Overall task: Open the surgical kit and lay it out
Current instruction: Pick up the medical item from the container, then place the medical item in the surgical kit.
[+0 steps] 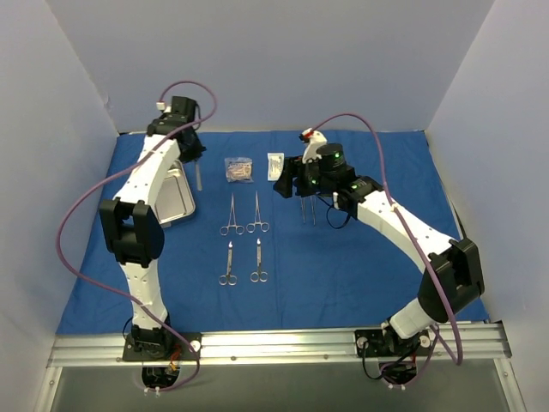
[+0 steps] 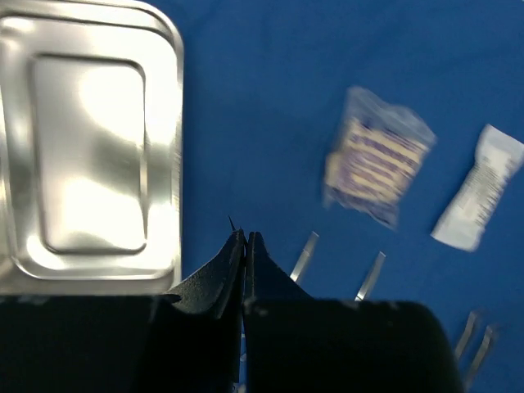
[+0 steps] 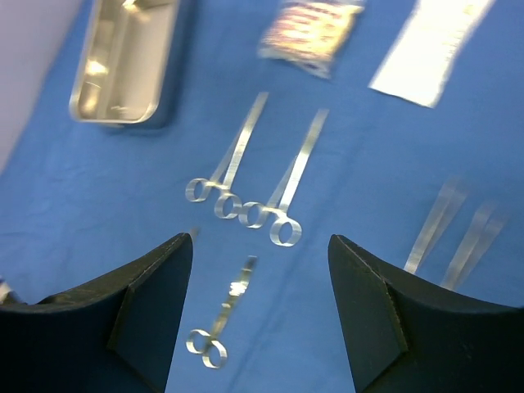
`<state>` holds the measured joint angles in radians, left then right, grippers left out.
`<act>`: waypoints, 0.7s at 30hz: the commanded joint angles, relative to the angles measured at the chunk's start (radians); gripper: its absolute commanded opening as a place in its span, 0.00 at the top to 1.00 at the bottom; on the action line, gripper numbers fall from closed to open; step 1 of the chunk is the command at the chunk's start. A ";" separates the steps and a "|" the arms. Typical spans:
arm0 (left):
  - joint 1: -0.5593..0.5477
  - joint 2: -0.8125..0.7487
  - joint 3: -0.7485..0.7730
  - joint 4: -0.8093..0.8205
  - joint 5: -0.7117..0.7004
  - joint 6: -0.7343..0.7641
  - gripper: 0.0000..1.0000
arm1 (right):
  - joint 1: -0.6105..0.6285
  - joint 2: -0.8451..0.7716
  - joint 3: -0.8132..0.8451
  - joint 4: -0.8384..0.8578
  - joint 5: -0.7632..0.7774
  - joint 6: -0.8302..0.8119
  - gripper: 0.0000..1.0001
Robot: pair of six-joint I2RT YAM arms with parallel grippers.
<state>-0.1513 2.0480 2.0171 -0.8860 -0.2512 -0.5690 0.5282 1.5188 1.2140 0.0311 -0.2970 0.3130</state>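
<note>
We see left gripper clamped shut on one thin tweezer beside the steel tray. Right gripper is open wide, holding nothing, over the scissors on blue cloth.

Bright, glare on tray, wrist views blurred

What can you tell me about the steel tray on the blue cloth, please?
The steel tray is small and rectangular, of shiny, mirror-like metal, with rounded corners, a rolled rim and a flat sunken floor. It sits open side up on the blue cloth at its left side, left of the instruments. It looks empty. Only the cloth seems to touch it; in the top view the left arm passes above its left part.
</note>
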 commanded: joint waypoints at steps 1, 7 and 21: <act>-0.085 -0.084 0.028 -0.062 -0.037 -0.121 0.98 | 0.039 0.021 0.062 0.062 -0.057 0.046 0.37; -0.233 -0.161 -0.009 -0.018 0.012 -0.199 0.98 | 0.052 0.026 0.022 0.205 -0.181 0.152 0.39; -0.372 -0.364 -0.141 0.177 0.063 -0.331 0.98 | 0.046 0.081 -0.042 0.461 -0.478 0.270 0.43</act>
<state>-0.4999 1.7504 1.8900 -0.8131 -0.2028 -0.8604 0.5812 1.5879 1.1713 0.3862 -0.6758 0.5518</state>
